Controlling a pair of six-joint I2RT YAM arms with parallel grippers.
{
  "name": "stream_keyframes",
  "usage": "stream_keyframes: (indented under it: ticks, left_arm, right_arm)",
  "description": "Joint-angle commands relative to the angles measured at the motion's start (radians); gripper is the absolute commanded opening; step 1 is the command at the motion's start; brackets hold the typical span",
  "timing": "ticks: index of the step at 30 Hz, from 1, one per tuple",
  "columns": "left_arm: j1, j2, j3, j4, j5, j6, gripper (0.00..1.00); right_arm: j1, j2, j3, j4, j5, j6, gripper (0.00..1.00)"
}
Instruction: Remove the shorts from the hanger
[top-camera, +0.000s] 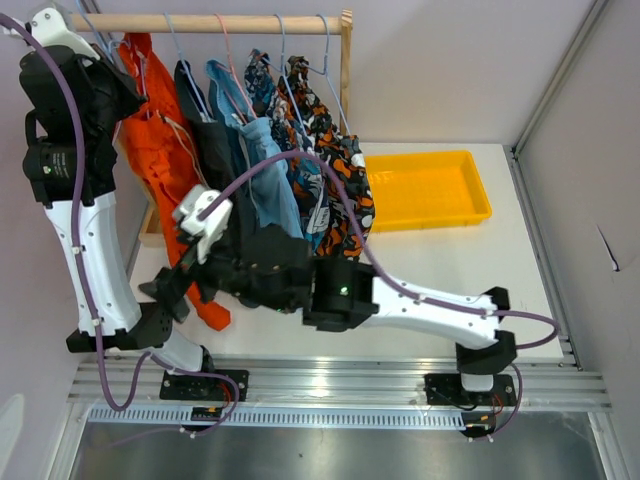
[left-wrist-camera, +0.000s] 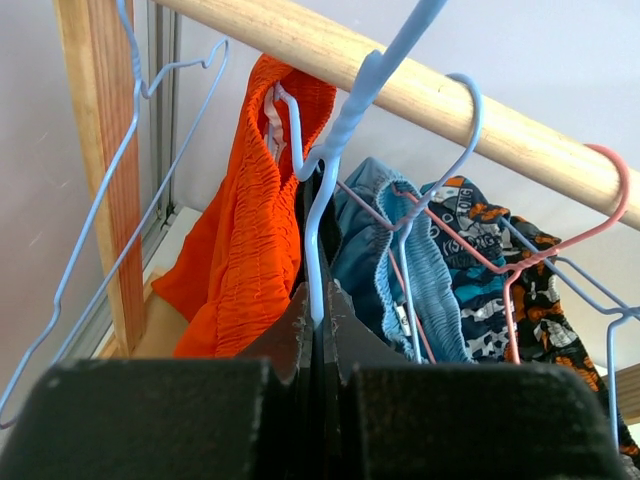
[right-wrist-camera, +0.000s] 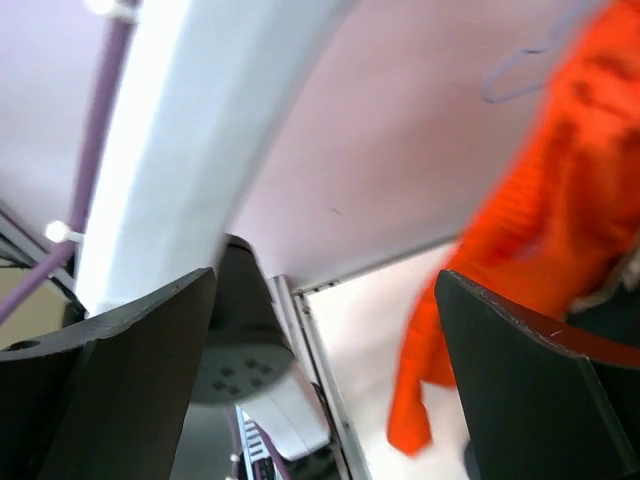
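Note:
Five shorts hang on wire hangers from a wooden rod (top-camera: 200, 20): orange shorts (top-camera: 150, 135), dark grey shorts (top-camera: 207, 135), light blue shorts (top-camera: 268, 170), blue-and-orange print shorts (top-camera: 264, 75) and blotch print shorts (top-camera: 342, 170). My left gripper (left-wrist-camera: 320, 315) is raised under the rod and shut on the wire of a light blue hanger (left-wrist-camera: 322, 200), at the orange shorts (left-wrist-camera: 250, 230). My right gripper (top-camera: 165, 288) is open and empty, raised beside the orange shorts.
A yellow tray (top-camera: 425, 190) lies on the table right of the rack. The rack's wooden post (left-wrist-camera: 100, 170) and empty blue hangers (left-wrist-camera: 130, 190) stand at the left. The left arm's white link (right-wrist-camera: 190, 130) is close beside my right gripper.

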Motion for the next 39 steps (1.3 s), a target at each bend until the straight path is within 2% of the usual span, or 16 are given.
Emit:
stream_keyframes:
  ticks: [1, 5, 17, 22, 25, 26, 27, 28, 30, 34, 39]
  left_arm:
    - [0.009, -0.045, -0.024, 0.089, 0.028, -0.017, 0.00]
    - [0.009, -0.068, -0.042, 0.084, 0.030, -0.016, 0.00]
    - [0.010, -0.160, -0.120, 0.095, 0.087, -0.034, 0.00]
    - [0.009, -0.173, -0.122, 0.096, 0.111, -0.046, 0.00]
    - [0.010, -0.186, -0.130, 0.099, 0.111, -0.048, 0.00]
    - [0.009, -0.186, -0.131, 0.098, 0.111, -0.046, 0.00]
    - [0.009, -0.186, -0.131, 0.101, 0.111, -0.045, 0.00]
    - [0.009, -0.186, -0.128, 0.099, 0.111, -0.045, 0.00]
    - [0.010, -0.182, -0.128, 0.099, 0.111, -0.045, 0.00]
    - [0.009, -0.185, -0.128, 0.095, 0.087, -0.042, 0.00]
    - [0.009, -0.188, -0.128, 0.093, 0.033, -0.031, 0.00]
  right_arm:
    - [0.012, 0.073, 0.159, -0.021, 0.033, -0.061, 0.99]
    - [0.006, 0.143, 0.158, 0.052, 0.075, -0.112, 0.99]
    - [-0.039, 0.215, 0.123, 0.161, 0.316, -0.181, 0.99]
    - [-0.039, 0.234, 0.109, 0.207, 0.352, -0.190, 0.99]
    - [-0.045, 0.266, 0.132, 0.218, 0.353, -0.172, 0.88]
    - [-0.045, 0.286, 0.144, 0.212, 0.353, -0.165, 0.69]
    - [-0.045, 0.295, 0.155, 0.204, 0.349, -0.158, 0.55]
    - [-0.043, 0.301, 0.172, 0.187, 0.344, -0.138, 0.30]
    - [-0.039, 0.304, 0.172, 0.175, 0.344, -0.113, 0.02]
    - [0.003, 0.252, 0.098, 0.181, 0.381, -0.092, 0.00]
    - [0.122, 0.153, -0.040, 0.195, 0.487, -0.118, 0.00]
